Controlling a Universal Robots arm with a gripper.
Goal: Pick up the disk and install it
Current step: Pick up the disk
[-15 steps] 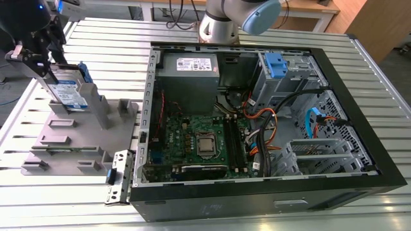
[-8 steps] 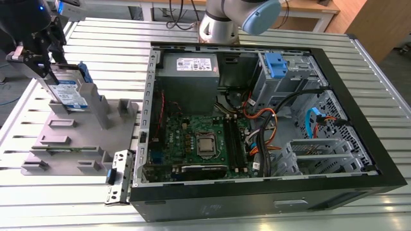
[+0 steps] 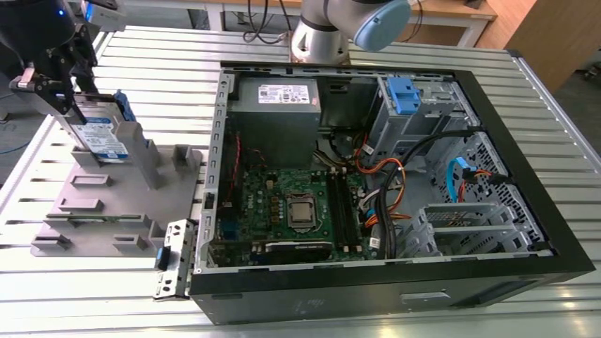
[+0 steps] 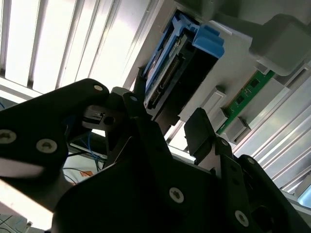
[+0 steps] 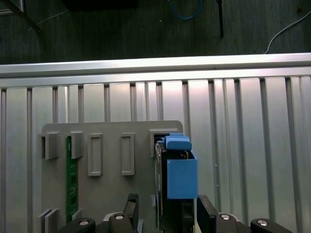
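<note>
Position of disk (image 3: 101,137): upright on edge in the end slot of the grey holder (image 3: 103,211), blue carrier tab uppermost. State of pincer (image 5: 168,203): open, fingers (image 5: 206,216) astride the disk's upper end above the holder, gap visible at one side in the first wrist view. Open computer case (image 3: 395,289) just beside the holder, both on the slatted counter (image 3: 150,56).

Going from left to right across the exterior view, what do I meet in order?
claw → disk → loose metal bracket → then, inside the open computer case: power supply → blue latch piece → blue cable
</note>
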